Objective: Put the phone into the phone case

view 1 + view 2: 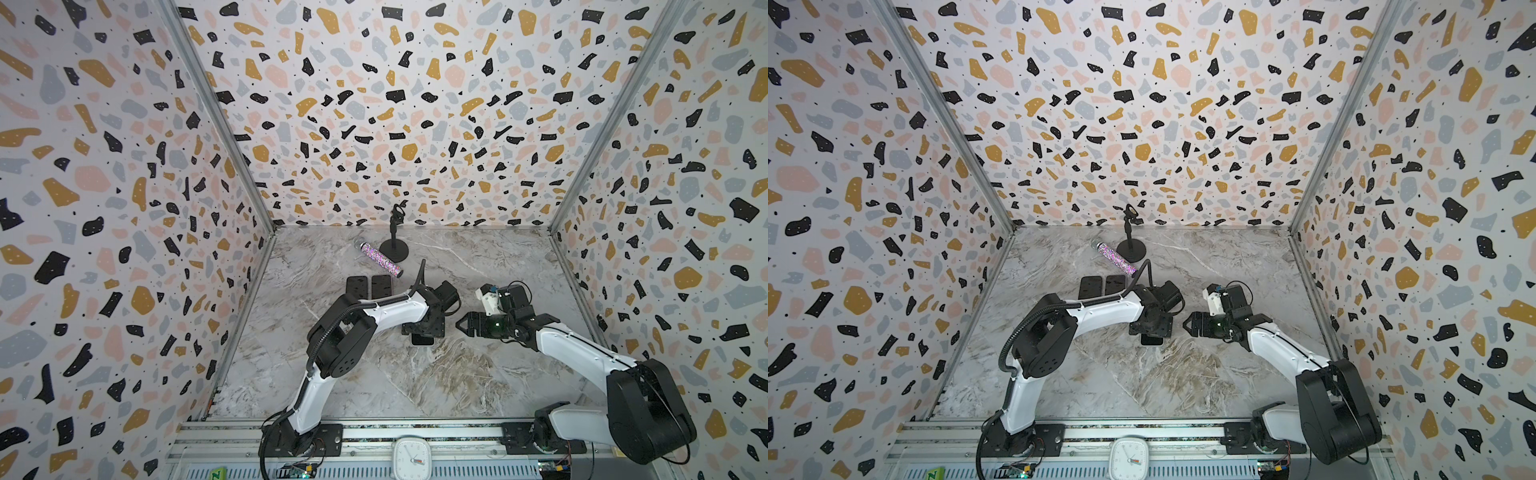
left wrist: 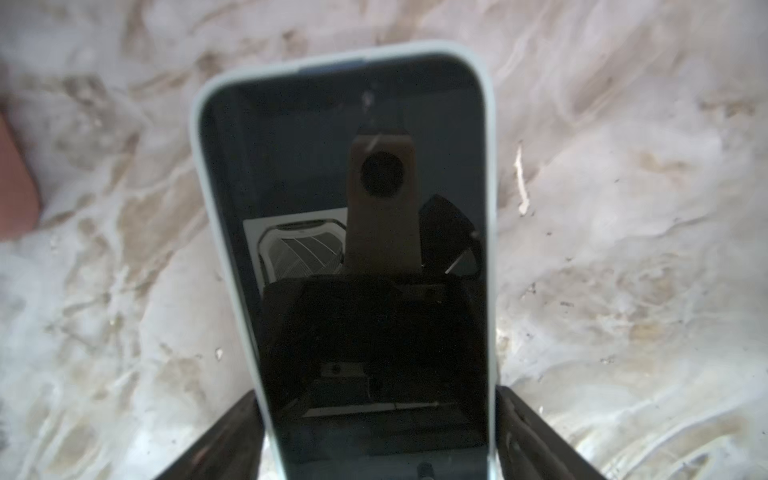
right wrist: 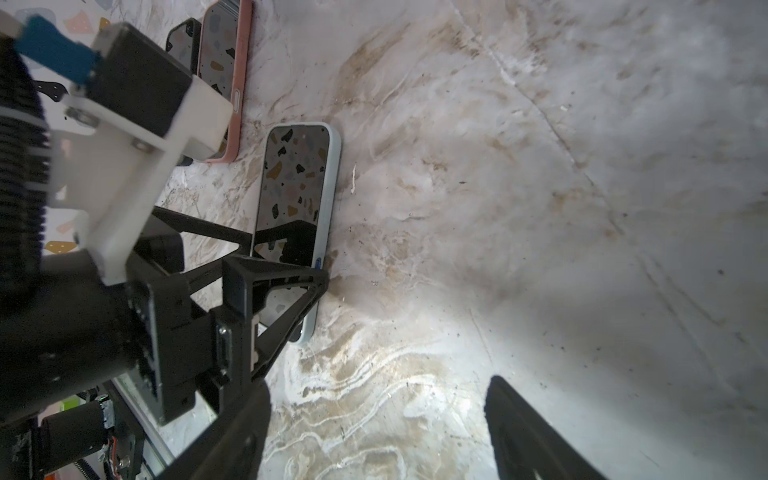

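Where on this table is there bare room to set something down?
Widest bare patch: the front of the table, between the front rail and the cased phone. The back right, between the stand and the right wall, is bare. Crowded: beside the stand, with the glitter tube and two other phones, and mid-table around the left tool and right tool.

**newbie42:** what kind of place am I looking at?

**botguy:** robot lab rig. Left arm (image 1: 307, 399) and right arm (image 1: 582, 351) are sitting on a rail (image 1: 415, 433), patterned walls (image 1: 104, 166) are boxing in the table (image 1: 374, 386), clock (image 1: 411, 458) is lying up front.
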Tool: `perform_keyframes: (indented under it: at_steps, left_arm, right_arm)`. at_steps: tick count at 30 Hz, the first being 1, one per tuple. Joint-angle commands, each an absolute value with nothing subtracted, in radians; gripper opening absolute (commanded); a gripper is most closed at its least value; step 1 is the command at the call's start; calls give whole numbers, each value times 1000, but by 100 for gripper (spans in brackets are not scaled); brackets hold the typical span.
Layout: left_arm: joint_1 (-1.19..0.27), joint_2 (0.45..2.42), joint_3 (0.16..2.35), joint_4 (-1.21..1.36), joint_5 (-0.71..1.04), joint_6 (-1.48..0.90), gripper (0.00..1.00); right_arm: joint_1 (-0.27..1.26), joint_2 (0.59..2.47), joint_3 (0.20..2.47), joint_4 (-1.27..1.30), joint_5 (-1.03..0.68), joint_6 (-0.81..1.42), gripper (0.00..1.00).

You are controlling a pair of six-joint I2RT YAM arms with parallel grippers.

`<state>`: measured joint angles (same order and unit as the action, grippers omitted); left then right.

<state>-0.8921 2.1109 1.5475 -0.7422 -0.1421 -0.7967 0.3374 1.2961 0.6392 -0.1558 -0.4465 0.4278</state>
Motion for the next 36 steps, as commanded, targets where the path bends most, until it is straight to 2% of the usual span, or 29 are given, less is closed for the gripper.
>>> perform_keyframes:
  at_steps: [1, 8, 24, 34, 36]
  left_arm:
    - [-863, 2134, 1581, -768, -192, -780, 81]
    - [-801, 2155, 1646, -747, -192, -745, 76]
    - [-718, 2299, 1930, -805, -216, -653, 74]
    - [-697, 2354, 1973, -799, -196, -634, 74]
    - [-692, 2356, 1970, -792, -191, -634, 75]
  right_arm:
    - [334, 1299, 647, -159, -458, 423, 83]
    - [334, 1319, 659, -159, -457, 428, 83]
    - [348, 1341, 687, -169, -456, 438, 84]
    - [354, 1331, 692, -176, -452, 443, 84]
    - [355, 1326, 693, -176, -453, 441, 82]
